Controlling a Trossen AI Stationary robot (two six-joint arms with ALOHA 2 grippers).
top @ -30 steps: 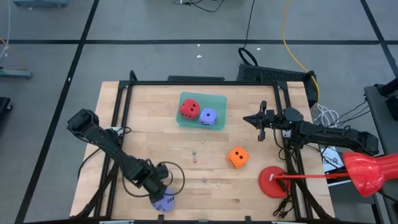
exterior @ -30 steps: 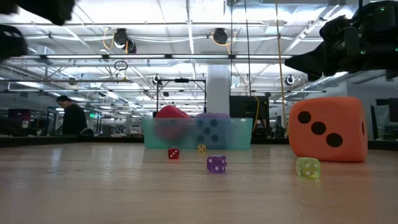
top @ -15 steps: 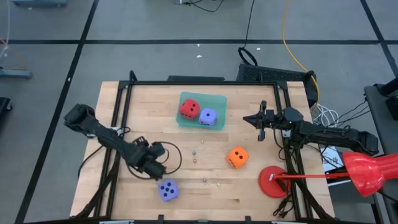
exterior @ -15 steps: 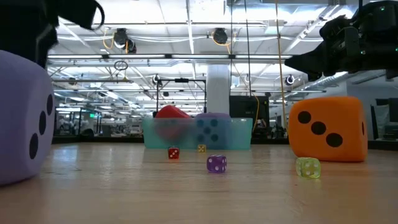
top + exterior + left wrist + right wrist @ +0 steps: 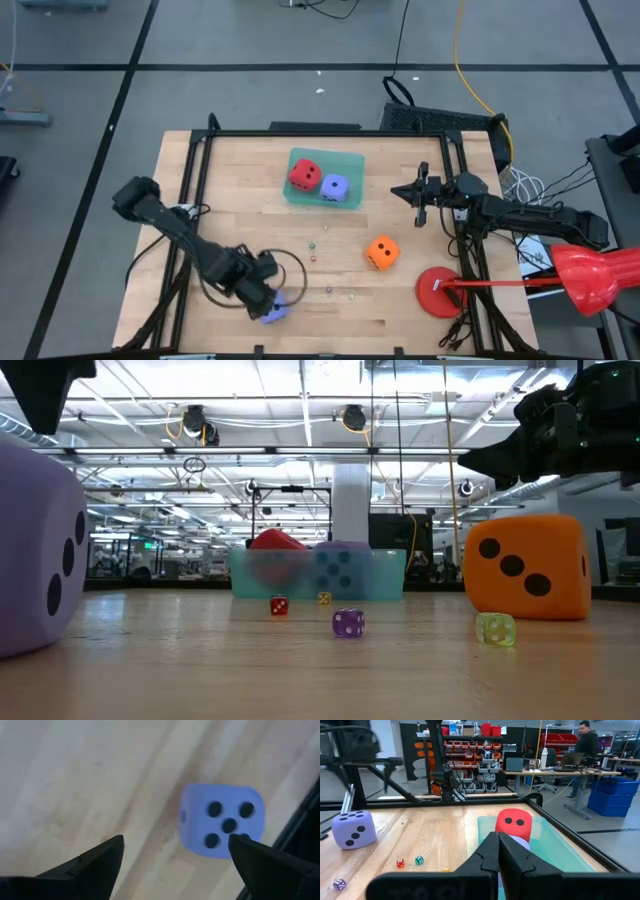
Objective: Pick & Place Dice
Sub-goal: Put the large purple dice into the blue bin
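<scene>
Swung back over purple die (image 5: 273, 308): left gripper (image 5: 268, 296) jaws wide, high above it, nothing held. Right gripper (image 5: 421, 190) shut, parked. Grasp looks next.

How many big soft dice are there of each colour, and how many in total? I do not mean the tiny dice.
Purple-blue: 2, one in the tray, one on the table under the left gripper
Red: 1, in the tray
Orange: 1, on the table
Total: 4

High view looks down; low view level; both share table (image 5: 230, 190).
</scene>
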